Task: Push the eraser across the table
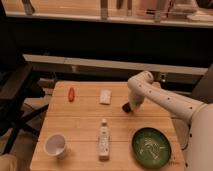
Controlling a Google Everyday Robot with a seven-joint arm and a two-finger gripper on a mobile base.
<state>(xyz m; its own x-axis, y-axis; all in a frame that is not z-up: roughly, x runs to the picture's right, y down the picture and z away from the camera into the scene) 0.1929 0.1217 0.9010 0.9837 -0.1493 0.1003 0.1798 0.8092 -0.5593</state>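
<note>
A smooth white robot arm (pixel 165 100) built of thick, rounded tubular segments, with a bulbous white joint at its bend and a broad white body section. It ends in a small dark gripper (pixel 127 107), low over the light-brown wooden plank worktop (pixel 80 120), right of centre.

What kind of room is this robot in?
Probably an office or lab workspace: a plank table set with a cup and green plate, a black office chair beside it, and the robot's gripper low over the table.
</note>
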